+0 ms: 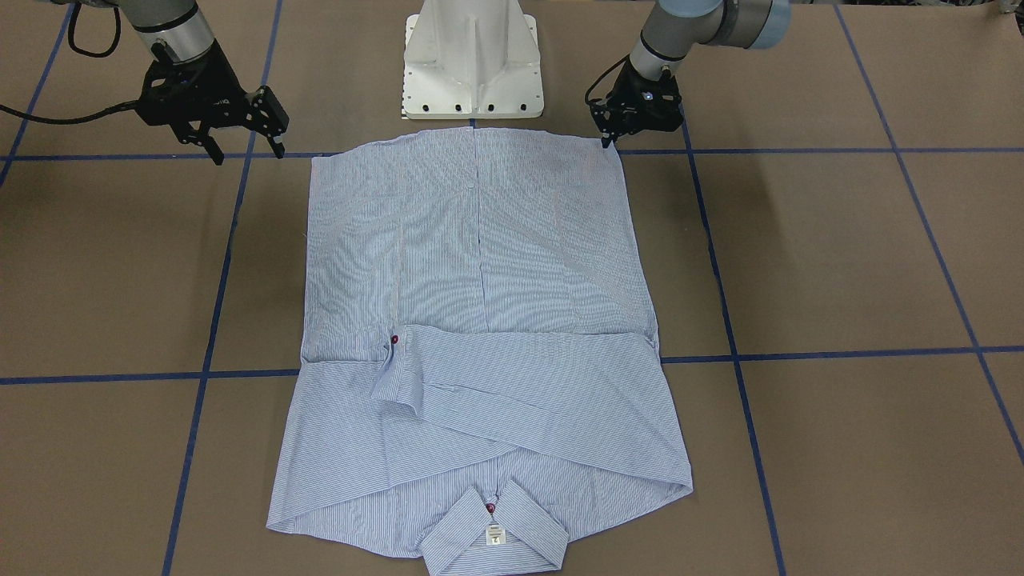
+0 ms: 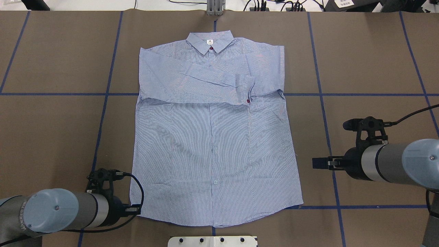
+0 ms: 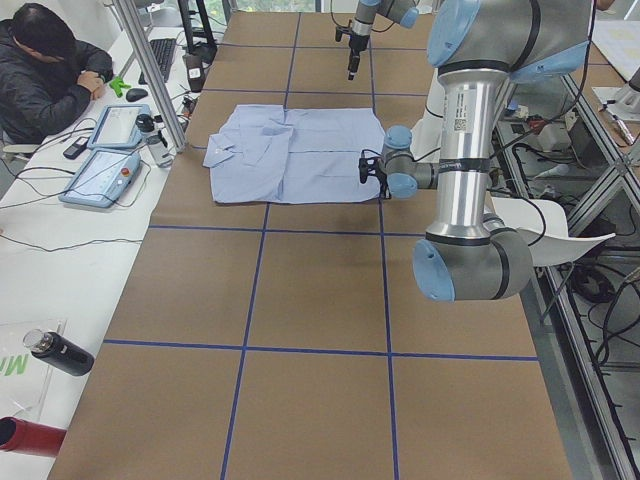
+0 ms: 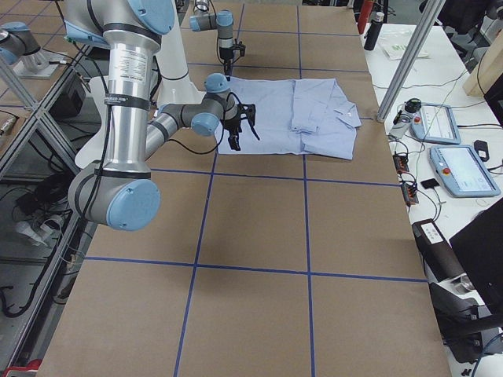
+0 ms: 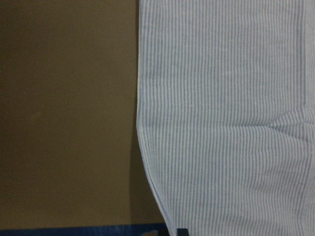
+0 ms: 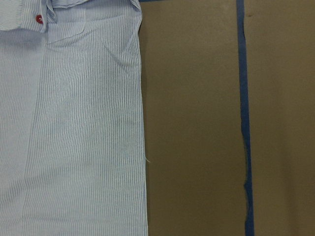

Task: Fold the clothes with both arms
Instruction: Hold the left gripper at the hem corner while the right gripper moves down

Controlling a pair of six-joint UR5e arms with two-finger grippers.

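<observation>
The light blue striped shirt point(image 1: 480, 264) point(image 2: 212, 154) lies flat, buttoned front up, collar point(image 2: 210, 43) away from me. Both sleeves are folded across the chest, and a cuff's red button point(image 2: 247, 101) point(image 6: 38, 18) shows. My left gripper point(image 1: 610, 138) point(image 2: 137, 208) is low at the hem's left corner, its tip at the cloth edge; it is nearly shut, but I cannot tell whether it is closing. The left wrist view shows that shirt edge point(image 5: 142, 147) running down to a dark tip. My right gripper point(image 1: 246, 150) point(image 2: 318, 163) hangs open and holds nothing, a short way off the shirt's right side.
The white pedestal base point(image 1: 472, 72) stands just behind the hem. Blue tape lines point(image 6: 242, 123) grid the brown table. A person point(image 3: 45, 70) sits at a side desk with tablets point(image 3: 105, 170) beyond the collar end. A metal post point(image 2: 215, 7) stands at the far edge.
</observation>
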